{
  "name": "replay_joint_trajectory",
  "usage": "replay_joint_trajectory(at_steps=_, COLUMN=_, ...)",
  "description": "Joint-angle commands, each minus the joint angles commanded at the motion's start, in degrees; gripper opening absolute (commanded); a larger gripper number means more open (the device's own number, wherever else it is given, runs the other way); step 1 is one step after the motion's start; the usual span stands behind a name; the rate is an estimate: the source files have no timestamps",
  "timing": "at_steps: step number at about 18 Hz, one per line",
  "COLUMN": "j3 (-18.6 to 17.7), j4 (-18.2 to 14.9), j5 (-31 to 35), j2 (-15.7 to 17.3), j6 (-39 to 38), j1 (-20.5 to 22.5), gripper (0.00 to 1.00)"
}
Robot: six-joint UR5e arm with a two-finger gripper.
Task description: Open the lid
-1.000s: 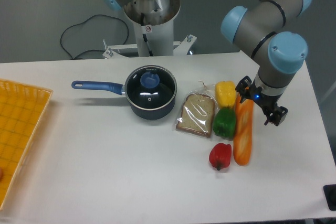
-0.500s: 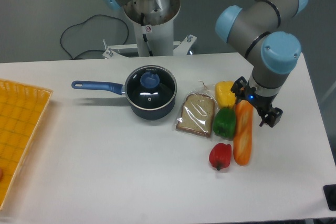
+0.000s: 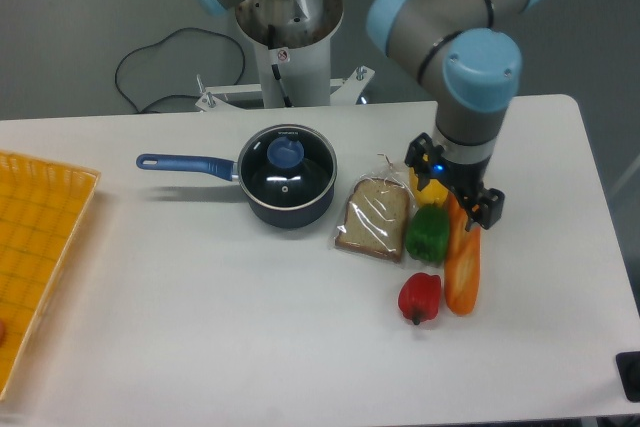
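Observation:
The round glass lid [image 3: 288,169] with a blue knob [image 3: 286,153] sits closed on the dark blue saucepan [image 3: 290,208], whose long blue handle [image 3: 185,163] points left. My gripper [image 3: 455,190] hangs over the yellow pepper and the orange bread roll, well to the right of the pan. Its fingers [image 3: 487,209] stand apart with nothing between them.
A bagged bread slice [image 3: 374,218], a yellow pepper [image 3: 417,182], a green pepper [image 3: 429,234], a red pepper [image 3: 420,297] and an orange roll [image 3: 463,265] lie right of the pan. A yellow basket [image 3: 35,247] sits at the left edge. The robot base [image 3: 287,17] stands behind.
My gripper and arm have moved left, from beside the orange roll to above the yellow pepper. The pan, lid and food have not moved.

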Motion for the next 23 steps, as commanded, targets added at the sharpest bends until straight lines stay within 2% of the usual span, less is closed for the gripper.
replay_joint_trajectory(at_steps=3, j3=-1.75, j4=-4.31, j5=0.09, j2=2.19, j6=-0.17, j1=0.09, gripper=1.0)
replay_joint_trajectory(at_steps=7, j3=-6.76, j4=-4.94, j5=-0.26, j2=6.94, j6=-6.92, j1=0.26, gripper=1.0)
replay_joint_trajectory(at_steps=12, j3=-7.3, j4=-5.73, j5=-0.44, j2=7.83, j6=-7.47, j1=0.44, gripper=1.0)
replay_joint_trajectory(at_steps=18, j3=-7.65, j4=-10.91, j5=-0.53, j2=10.29, j6=-7.91, j1=-1.4, gripper=1.0)
replay_joint_trajectory(at_steps=23, j3=-10.19, j4=-11.71, j5=-3.87, j2=14.94, j6=-12.39, j1=-3.16, gripper=1.0)
